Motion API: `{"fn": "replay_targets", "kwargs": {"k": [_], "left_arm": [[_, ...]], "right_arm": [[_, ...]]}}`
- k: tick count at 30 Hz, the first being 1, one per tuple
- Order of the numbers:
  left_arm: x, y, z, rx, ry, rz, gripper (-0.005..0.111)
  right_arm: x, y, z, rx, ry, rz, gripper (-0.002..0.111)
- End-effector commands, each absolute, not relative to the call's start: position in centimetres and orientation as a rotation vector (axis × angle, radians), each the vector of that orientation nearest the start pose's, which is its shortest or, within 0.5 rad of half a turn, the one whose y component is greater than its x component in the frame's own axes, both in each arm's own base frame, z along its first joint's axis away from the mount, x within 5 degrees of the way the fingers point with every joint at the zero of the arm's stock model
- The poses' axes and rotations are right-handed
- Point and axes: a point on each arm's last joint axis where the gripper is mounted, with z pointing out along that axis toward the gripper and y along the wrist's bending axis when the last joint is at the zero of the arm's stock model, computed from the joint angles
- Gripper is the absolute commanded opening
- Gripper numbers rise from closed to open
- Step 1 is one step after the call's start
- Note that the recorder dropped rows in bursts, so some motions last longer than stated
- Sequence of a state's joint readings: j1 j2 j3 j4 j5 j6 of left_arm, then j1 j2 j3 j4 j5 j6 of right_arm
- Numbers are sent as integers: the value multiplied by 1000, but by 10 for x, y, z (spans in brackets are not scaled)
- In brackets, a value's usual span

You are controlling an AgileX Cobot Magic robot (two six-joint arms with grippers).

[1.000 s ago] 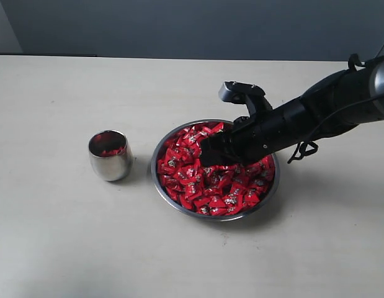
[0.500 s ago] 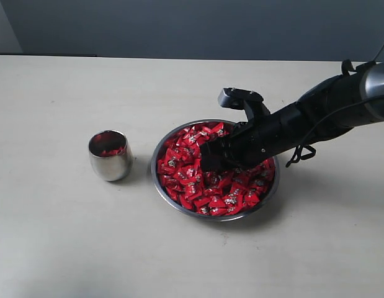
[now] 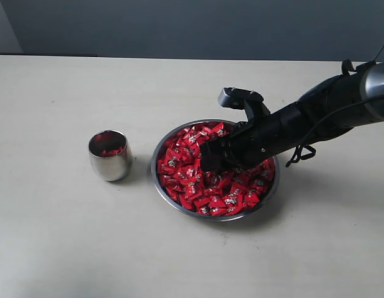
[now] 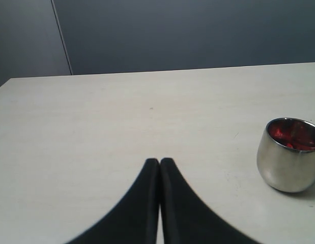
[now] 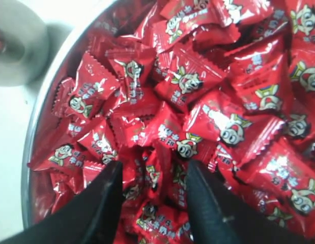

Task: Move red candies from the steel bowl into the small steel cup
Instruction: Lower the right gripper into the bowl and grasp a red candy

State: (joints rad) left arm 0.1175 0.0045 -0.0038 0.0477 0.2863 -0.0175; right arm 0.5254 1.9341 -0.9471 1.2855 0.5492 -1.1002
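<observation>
The steel bowl (image 3: 160, 186) sits mid-table, heaped with red candies (image 3: 192, 180). My right gripper (image 3: 207, 162) is down in the pile, open, its two black fingers straddling a few wrappers. In the right wrist view the right gripper (image 5: 153, 173) has its fingertips (image 5: 112, 175) pushed among the red candies (image 5: 198, 86), inside the bowl's rim (image 5: 32, 137). The small steel cup (image 3: 109, 156) stands left of the bowl with some red candies (image 3: 111, 150) inside. My left gripper (image 4: 160, 161) is shut and empty, hovering over bare table with the small steel cup (image 4: 288, 157) off to one side.
The pale table (image 3: 67, 236) stretches around bowl and cup. A dark wall (image 3: 179, 25) runs behind its far edge. My right arm (image 3: 328, 108) reaches in from the right, a cable loop (image 3: 301, 151) hanging beneath it.
The right gripper dipped slightly lower into the candy pile over the first half second, then stayed still. Its jaws kept the same width. Cup and bowl have not moved.
</observation>
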Motion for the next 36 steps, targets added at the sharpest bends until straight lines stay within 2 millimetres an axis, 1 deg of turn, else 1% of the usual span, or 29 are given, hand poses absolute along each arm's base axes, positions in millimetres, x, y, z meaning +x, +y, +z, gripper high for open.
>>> {"fn": "replay_targets", "kwargs": {"k": [1, 7, 22, 24, 27, 30, 36], "left_arm": [[54, 8, 187, -93, 1767, 114, 0], [54, 8, 187, -93, 1767, 114, 0], [54, 8, 187, -93, 1767, 114, 0], [54, 8, 187, -93, 1767, 114, 0], [54, 8, 187, -93, 1767, 114, 0], [54, 8, 187, -93, 1767, 114, 0], [54, 8, 187, -93, 1767, 114, 0]], "right_arm": [[281, 213, 122, -683, 2605, 901, 40], [282, 213, 123, -647, 2604, 904, 40], [281, 214, 123, -645, 2608, 926, 39], [281, 214, 123, -645, 2608, 926, 36], [279, 216, 123, -662, 2605, 927, 26], [277, 220, 121, -680, 2600, 888, 25], [275, 223, 110, -693, 2631, 888, 25]]}}
